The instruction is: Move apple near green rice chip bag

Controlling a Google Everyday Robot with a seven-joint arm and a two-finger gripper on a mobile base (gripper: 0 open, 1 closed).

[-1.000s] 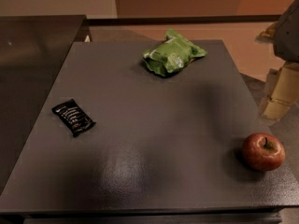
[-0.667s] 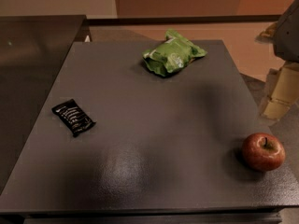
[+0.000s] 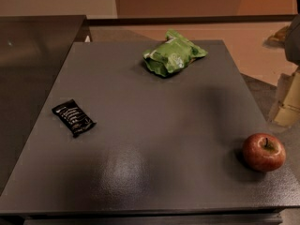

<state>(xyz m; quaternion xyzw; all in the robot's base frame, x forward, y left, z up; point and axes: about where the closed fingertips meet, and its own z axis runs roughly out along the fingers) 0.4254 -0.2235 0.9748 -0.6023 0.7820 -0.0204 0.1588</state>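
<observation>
The bag (image 3: 172,54) lies at the far edge of the tabletop (image 3: 154,125), and the apple (image 3: 263,152) by the near right corner. The hand (image 3: 287,102) hangs just off the right edge, with the apple in front of it and slightly left. Its fingers are wide apart.

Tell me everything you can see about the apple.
The apple is small, round and red with yellowish speckles, faintly glossy. A short brown stem rises from the dimple on top, so it sits upright. It rests on the dark grey table near the front right corner, touching nothing else. The green rice chip bag lies far off at the back. The pincer hangs past the table's right edge, clear of the apple.
</observation>
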